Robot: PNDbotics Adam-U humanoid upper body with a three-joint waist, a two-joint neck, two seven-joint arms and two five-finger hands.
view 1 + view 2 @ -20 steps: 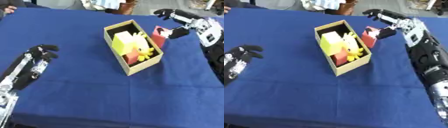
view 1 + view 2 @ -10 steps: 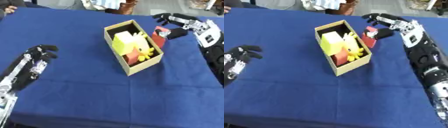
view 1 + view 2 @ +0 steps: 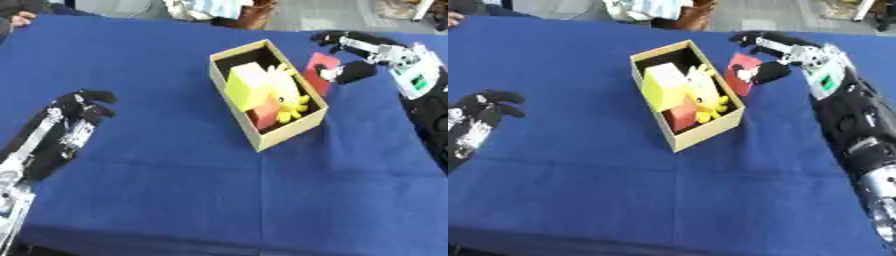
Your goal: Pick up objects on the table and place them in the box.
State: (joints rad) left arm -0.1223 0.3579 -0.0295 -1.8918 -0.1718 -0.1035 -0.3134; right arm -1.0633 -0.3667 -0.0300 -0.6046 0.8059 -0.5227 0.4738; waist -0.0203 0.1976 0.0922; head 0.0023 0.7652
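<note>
Left eye view first: my left hand (image 3: 74, 117) lies idle at the left edge of the blue table (image 3: 157, 190), fingers relaxed and holding nothing, well apart from everything else. Moving right, the cardboard box (image 3: 289, 127) sits askew near the table's middle; inside I can see a yellow block (image 3: 248, 84), a red block (image 3: 262, 116) and a yellow toy with little arms (image 3: 289, 100). Just beside the box's right wall stands a red block (image 3: 320, 70), tilted and touching or nearly touching that wall. My right hand (image 3: 363, 50) is open at it, thumb tip touching its right side, not gripping it.
</note>
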